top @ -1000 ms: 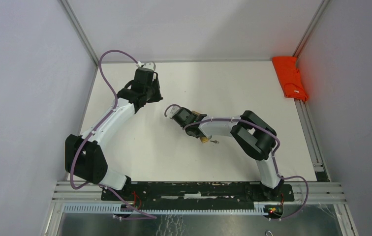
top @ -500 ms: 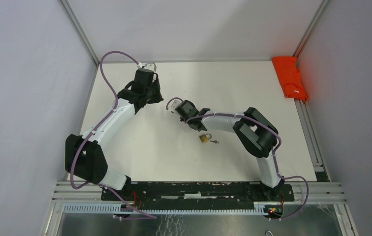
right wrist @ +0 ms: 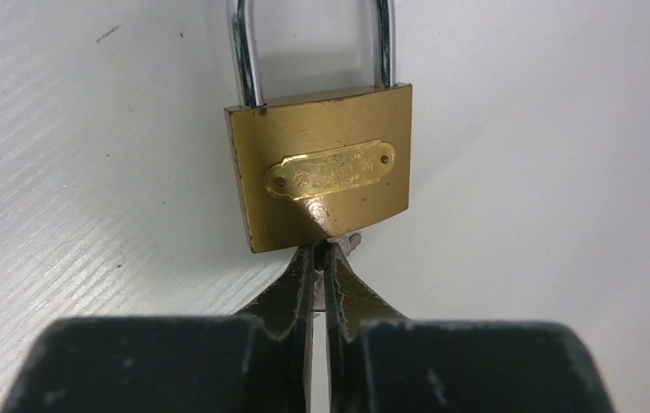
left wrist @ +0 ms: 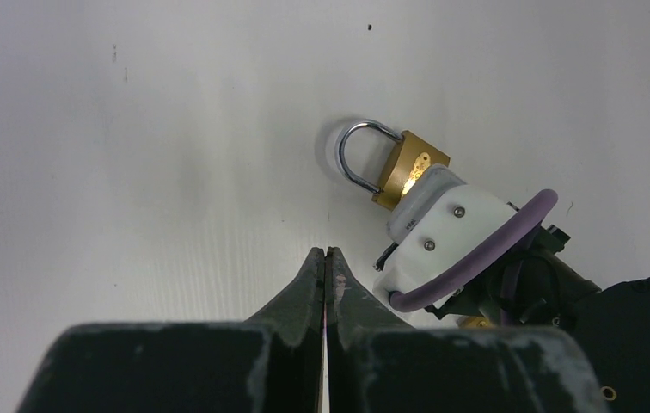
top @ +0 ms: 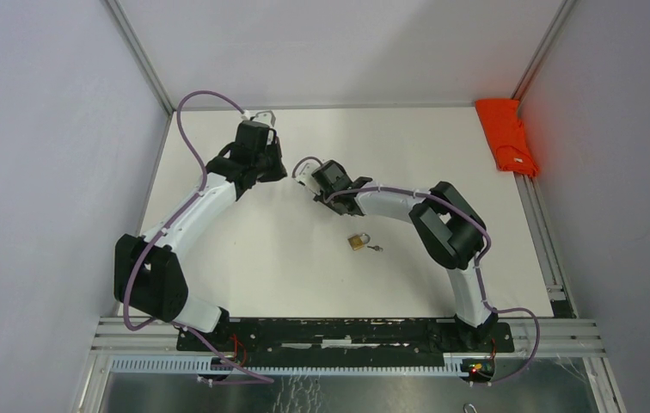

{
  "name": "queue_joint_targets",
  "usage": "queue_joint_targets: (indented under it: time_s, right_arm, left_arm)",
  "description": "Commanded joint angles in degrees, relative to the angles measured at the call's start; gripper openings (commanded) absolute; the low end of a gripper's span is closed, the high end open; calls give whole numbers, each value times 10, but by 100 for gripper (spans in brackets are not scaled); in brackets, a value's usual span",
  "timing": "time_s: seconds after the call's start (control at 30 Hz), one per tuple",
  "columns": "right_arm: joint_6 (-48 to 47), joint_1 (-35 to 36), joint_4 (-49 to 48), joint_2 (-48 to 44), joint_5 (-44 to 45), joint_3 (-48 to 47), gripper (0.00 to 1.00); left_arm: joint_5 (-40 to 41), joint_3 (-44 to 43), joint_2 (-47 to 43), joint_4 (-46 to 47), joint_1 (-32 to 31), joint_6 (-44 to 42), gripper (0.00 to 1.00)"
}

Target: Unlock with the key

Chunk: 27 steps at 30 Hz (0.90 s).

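Brass padlock: rectangular body, matt and faintly scuffed, a small embossed oval plate riveted to its face, both legs of a polished steel shackle entering the top. It is laid flat on the white, finely ribbed table. From above it is hidden by the right claw; a second padlock is seen mid-table, a small silver key just beside it, both claws apart from that one.

Right claw: black fingers drawn almost together, tips seen at the padlock's bottom edge, a silver sliver showing there. Whether anything is gripped cannot be told.

Left claw: fully closed, nothing held, poised over bare table.
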<state>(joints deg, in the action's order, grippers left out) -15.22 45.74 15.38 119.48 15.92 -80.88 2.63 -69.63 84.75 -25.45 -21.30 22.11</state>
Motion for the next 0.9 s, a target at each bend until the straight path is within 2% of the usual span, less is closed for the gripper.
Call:
queue_joint_targets:
  time_s: [0.0,0.17,0.33,0.5,0.87]
  right_arm:
    - [35,-8,20,26,-73,9,5]
    - [64,-22,-8,-2,-132,36,3]
    - [85,-35,-23,-9,-175,40,2]
    - [97,-41,-33,-12,-195,45,1]
    - [105,-41,-43,-17,-202,59,0]
  left_arm:
    - [-11,6,10,28,-1,1,2]
    - [-30,18,34,71,0,4,2]
    - [-155,53,98,198,-1,30,2]
    - [-225,82,159,306,-2,68,2]
    - [-184,44,235,343,-2,51,2]
